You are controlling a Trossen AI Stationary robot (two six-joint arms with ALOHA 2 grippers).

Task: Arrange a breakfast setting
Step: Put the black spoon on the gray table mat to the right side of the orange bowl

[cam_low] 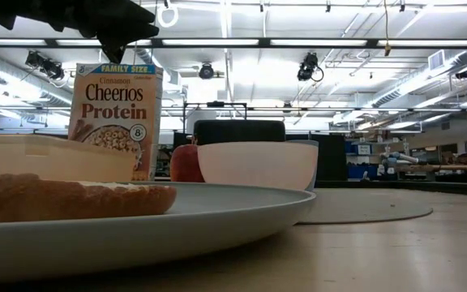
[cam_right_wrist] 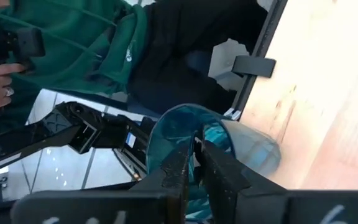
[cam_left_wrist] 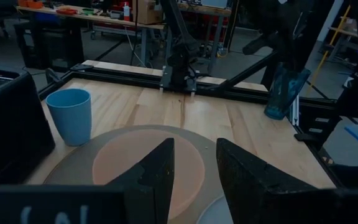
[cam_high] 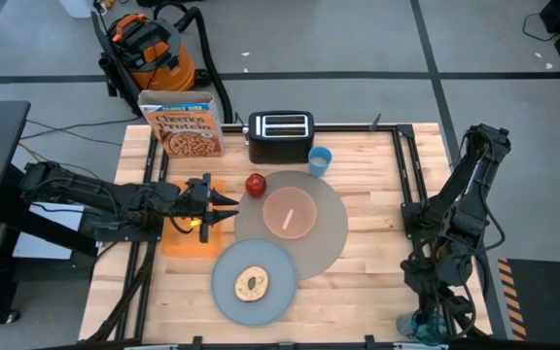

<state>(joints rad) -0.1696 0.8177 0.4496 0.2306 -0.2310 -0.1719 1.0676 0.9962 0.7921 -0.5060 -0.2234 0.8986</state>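
The round grey placemat (cam_high: 329, 233) lies mid-table. On it stands the pink bowl (cam_high: 289, 212). The apple (cam_high: 255, 184) and the small blue cup (cam_high: 319, 160) stand at the placemat's far edge. The blue-grey plate (cam_high: 224, 292) with the bagel (cam_high: 252, 283) overlaps its near edge. My left gripper (cam_high: 224, 206) hovers open over an orange tray (cam_high: 178, 238), pointing toward the bowl (cam_left_wrist: 135, 162). My right gripper (cam_right_wrist: 196, 163) is at the table's near right corner, shut on a teal see-through tumbler (cam_high: 426, 328). My right gripper pinches the teal tumbler's wall at its rim (cam_right_wrist: 194, 138), one finger inside and one outside. The fingers slant down from above. Whether the tumbler's base stands on the table, I cannot tell.
A cereal box (cam_high: 185, 123) and a black toaster (cam_high: 280, 136) stand along the far edge. A black rail frame (cam_high: 404, 185) borders the wood on the right. A person in a green sleeve (cam_right_wrist: 73, 56) stands just beyond the near right corner, holding a small device.
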